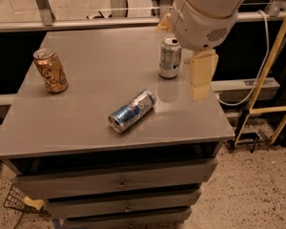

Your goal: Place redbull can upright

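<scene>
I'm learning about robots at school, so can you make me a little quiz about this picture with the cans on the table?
1. True or false: the redbull can is standing upright on the table.
2. Where is the gripper?
A) Over the table's right side, next to the silver-white can
B) Gripping the redbull can
C) Lying flat on the table's left side
3. How many cans are standing upright?

Key:
1. False. It lies on its side near the middle of the table.
2. A.
3. Two: the orange can and the silver-white can.
</scene>
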Tool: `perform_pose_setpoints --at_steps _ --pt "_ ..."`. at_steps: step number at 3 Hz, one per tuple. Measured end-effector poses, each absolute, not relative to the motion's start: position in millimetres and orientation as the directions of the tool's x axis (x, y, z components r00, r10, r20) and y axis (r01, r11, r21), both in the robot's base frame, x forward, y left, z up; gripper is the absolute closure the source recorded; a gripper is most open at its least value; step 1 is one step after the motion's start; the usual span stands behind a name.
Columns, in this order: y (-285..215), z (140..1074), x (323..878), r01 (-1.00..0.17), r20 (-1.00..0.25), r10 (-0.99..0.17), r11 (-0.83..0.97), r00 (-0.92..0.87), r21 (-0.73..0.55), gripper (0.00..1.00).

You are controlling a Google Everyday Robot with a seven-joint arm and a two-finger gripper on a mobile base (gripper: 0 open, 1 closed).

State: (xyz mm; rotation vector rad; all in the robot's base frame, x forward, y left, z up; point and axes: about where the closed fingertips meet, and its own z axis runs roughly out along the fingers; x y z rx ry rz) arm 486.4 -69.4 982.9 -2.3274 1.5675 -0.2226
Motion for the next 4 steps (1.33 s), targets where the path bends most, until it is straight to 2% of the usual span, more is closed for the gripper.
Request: perform_pose_setpoints --at_steps 1,2,4 --pt "-35.8 962.5 488.3 -0.816 -0.003 -0.864 -0.475 0.504 -0.329 0.00" --pt "21.2 909.4 484.4 -0.721 0.083 -0.749 -0.657 0.657 -0.222 0.00" --pt "58.2 847.2 478.9 -0.643 0.099 -0.647 -0.763 0.756 -0.074 0.00"
